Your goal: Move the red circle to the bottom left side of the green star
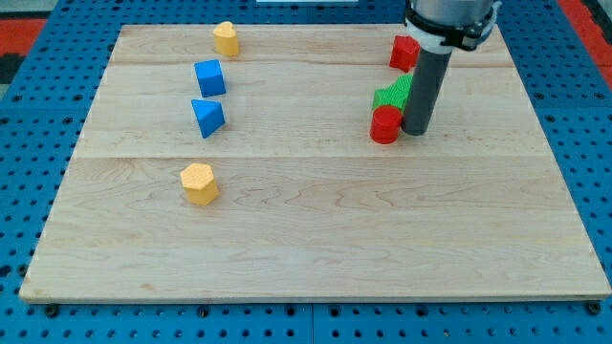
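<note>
The red circle point(385, 124) sits in the upper right part of the wooden board, touching the lower left side of the green star point(393, 95). The star is partly hidden behind my rod. My tip point(416, 131) rests on the board just to the right of the red circle, close against it, and below the star. A second red block point(404, 52) lies above the star near the board's top edge.
A yellow block point(226, 38) lies at the top, left of centre. A blue cube point(209, 77) and a blue triangle point(207, 117) lie below it. A yellow hexagon point(199, 183) lies lower on the left. The board point(316, 239) sits on blue pegboard.
</note>
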You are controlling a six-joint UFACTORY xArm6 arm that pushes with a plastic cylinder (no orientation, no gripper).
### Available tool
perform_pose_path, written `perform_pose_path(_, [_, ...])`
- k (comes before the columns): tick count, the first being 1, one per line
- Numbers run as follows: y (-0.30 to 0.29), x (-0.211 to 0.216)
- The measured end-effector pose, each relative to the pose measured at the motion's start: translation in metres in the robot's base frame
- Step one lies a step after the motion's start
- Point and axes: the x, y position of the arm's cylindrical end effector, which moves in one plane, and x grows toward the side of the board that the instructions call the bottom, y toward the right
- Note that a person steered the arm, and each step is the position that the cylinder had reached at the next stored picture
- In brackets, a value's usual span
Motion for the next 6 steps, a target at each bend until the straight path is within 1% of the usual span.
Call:
perform_pose_path(1, [0.002, 0.001])
perform_pose_path(2, [-0.002, 0.026])
perform_pose_path(3, [-0.034, 0.026])
perform_pose_path(4, [-0.032, 0.026])
perform_pose_path(5, [-0.043, 0.028])
perform_pose_path(6, [-0.048, 0.038])
